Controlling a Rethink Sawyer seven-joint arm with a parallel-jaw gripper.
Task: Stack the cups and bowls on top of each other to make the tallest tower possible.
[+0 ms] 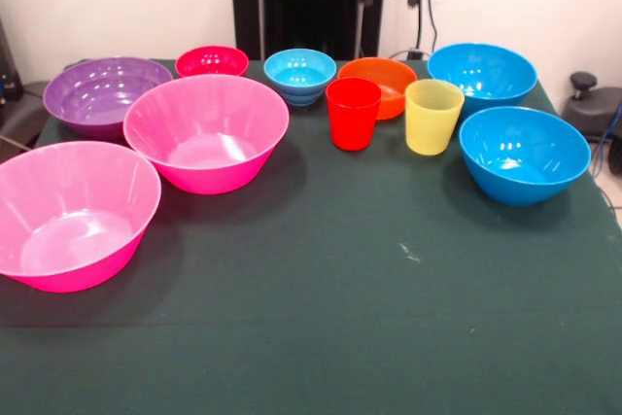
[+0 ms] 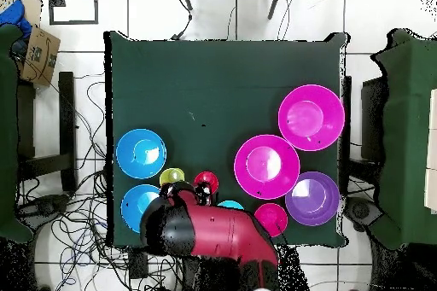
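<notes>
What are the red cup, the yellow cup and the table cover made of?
The red cup looks like smooth opaque plastic with a slight sheen. The yellow cup looks like thinner plastic, seemingly translucent. The table cover looks like dark green matte cloth, with no glare.

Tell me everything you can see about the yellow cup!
The yellow cup is a smooth, slightly see-through plastic tumbler, wider at the rim than at the base. It stands upright and empty on the green table. The red cup is beside it with a small gap, the small orange bowl sits just behind, and a large blue bowl is on its other side. Nothing is stacked on it.
</notes>
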